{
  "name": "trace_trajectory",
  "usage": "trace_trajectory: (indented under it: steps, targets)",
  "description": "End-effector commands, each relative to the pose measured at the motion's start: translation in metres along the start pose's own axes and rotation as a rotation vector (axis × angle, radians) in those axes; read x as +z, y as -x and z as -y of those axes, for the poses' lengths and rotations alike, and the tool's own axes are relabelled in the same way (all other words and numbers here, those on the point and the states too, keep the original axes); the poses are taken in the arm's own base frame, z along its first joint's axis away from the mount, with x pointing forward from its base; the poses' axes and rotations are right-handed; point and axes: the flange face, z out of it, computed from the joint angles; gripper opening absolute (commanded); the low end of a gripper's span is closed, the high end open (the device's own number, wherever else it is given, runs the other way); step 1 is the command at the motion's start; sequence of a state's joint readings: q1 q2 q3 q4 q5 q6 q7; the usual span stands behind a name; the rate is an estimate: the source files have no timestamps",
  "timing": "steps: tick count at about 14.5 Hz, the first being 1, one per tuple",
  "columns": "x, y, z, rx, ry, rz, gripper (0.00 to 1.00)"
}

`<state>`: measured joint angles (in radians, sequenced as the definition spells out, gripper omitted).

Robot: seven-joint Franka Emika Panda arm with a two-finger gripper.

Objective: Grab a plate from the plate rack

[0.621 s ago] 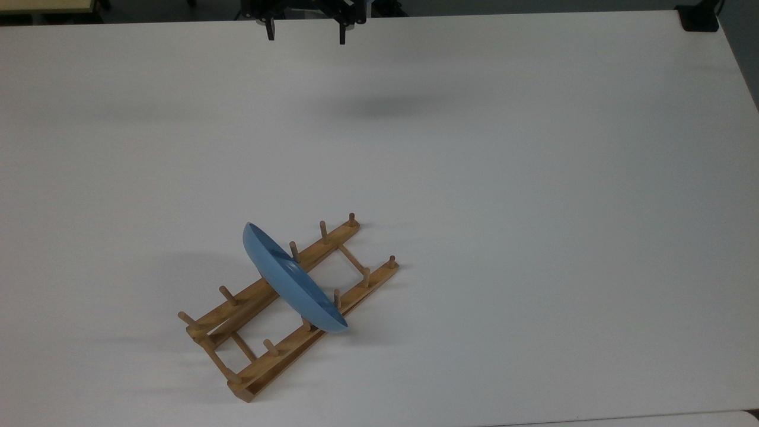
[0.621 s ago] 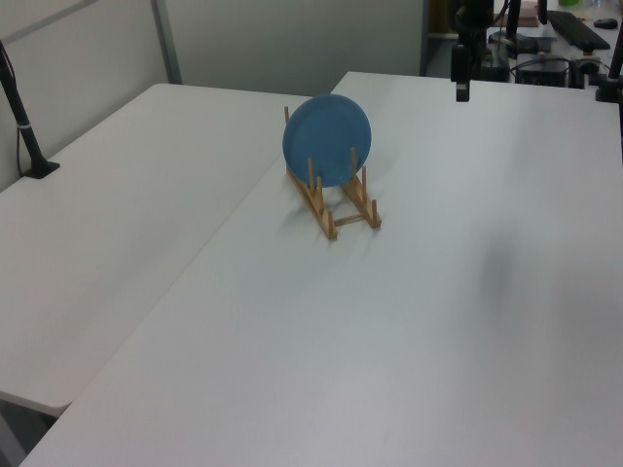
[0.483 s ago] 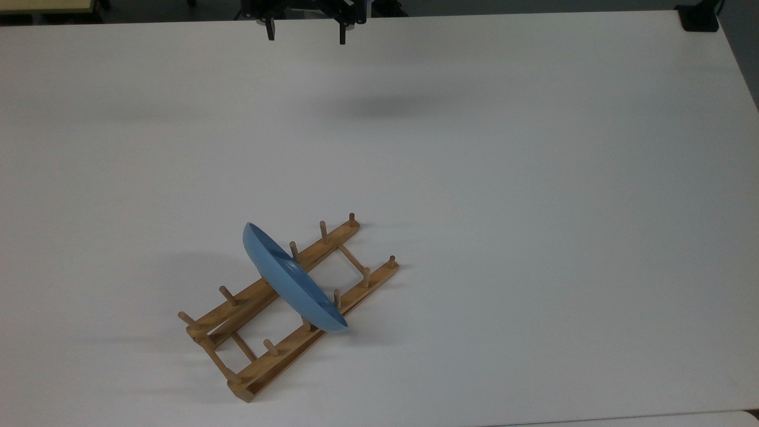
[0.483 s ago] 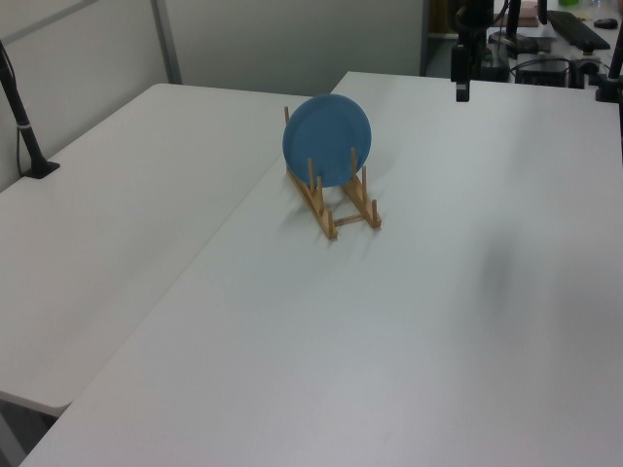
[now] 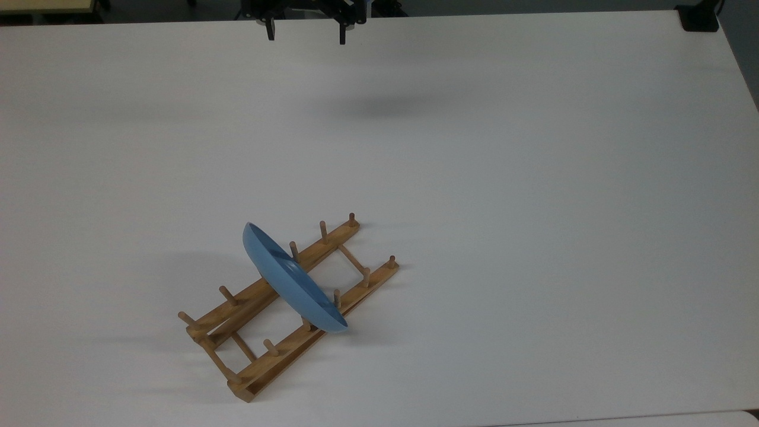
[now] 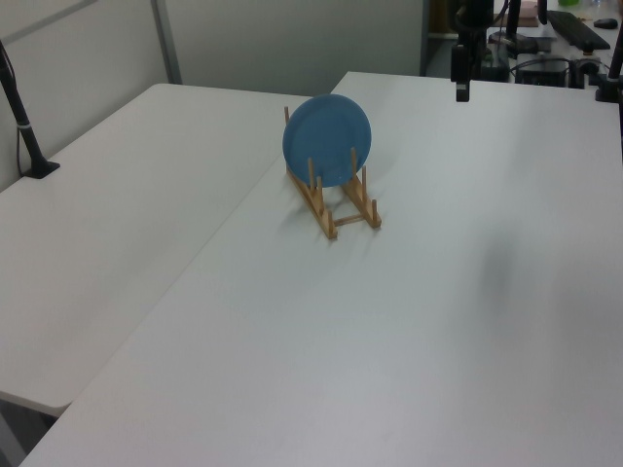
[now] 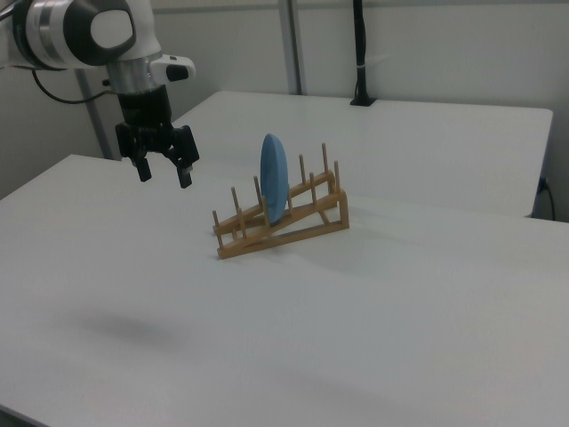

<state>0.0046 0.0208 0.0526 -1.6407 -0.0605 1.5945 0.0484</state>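
A glossy blue plate (image 5: 290, 281) stands on edge between the pegs of a light-brown wooden plate rack (image 5: 261, 332) on the white table. The left view shows the plate (image 6: 327, 140) face-on in the rack (image 6: 336, 206); the right view shows the plate (image 7: 273, 178) edge-on in the rack (image 7: 284, 222). My gripper (image 5: 305, 32) hangs open and empty high over the table's far edge in the top view, well away from the rack. In the right view the gripper (image 7: 163, 172) is to the rack's left, above the table.
The white table (image 5: 533, 207) stretches wide around the rack. A second white table (image 6: 107, 243) adjoins it on the left view's left. A black post base (image 5: 698, 18) sits at the top view's upper right corner.
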Motion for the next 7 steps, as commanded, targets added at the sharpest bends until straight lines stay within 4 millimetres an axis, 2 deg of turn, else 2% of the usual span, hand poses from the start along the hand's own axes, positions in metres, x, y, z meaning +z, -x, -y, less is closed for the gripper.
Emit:
trace_trajectory:
  steps: [1,7]
  targets:
    - [-0.0002,0.0048,0.002,0.013,0.012,0.009,1.0]
    - [-0.0009,0.0047,0.0011,0.009,0.011,0.007,1.0]
